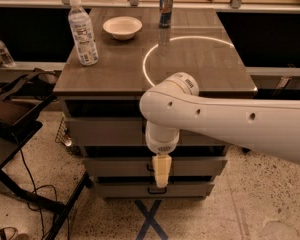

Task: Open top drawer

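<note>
The top drawer [102, 131] is the tallest grey front, just under the wooden cabinet top [110, 69]. It looks closed, and its handle is hidden behind my white arm [230, 121]. My gripper [160, 173] hangs down from the wrist in front of the middle drawer [195, 166], below the top drawer's centre. The bottom drawer [120, 189] shows a small black loop handle [156, 190] just beneath the gripper.
On the cabinet top stand a water bottle [83, 31], a white bowl [122, 27] and a can [165, 8], with a ring of light [190, 59]. A dark folding stand [15, 116] and cables sit at the left. A blue tape X [151, 220] marks the floor.
</note>
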Controlling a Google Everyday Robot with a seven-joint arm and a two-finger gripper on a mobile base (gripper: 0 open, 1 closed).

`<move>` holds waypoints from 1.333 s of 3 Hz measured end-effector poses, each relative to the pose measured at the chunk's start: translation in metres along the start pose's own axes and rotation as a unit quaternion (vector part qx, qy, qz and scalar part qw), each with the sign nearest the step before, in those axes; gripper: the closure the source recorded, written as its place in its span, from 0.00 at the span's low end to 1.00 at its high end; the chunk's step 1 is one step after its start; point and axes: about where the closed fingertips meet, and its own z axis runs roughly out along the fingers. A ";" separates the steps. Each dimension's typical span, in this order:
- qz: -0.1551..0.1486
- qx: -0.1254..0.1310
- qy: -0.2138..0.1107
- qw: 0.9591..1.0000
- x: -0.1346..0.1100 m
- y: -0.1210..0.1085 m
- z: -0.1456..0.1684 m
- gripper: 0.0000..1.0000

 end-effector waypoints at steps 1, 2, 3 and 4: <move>0.000 0.000 0.000 1.000 0.000 0.000 0.000 0.26; -0.001 0.000 0.001 1.000 0.000 0.001 0.000 0.54; -0.001 0.000 0.002 1.000 0.000 0.001 0.000 0.39; -0.002 0.000 0.002 1.000 0.000 0.002 0.000 0.08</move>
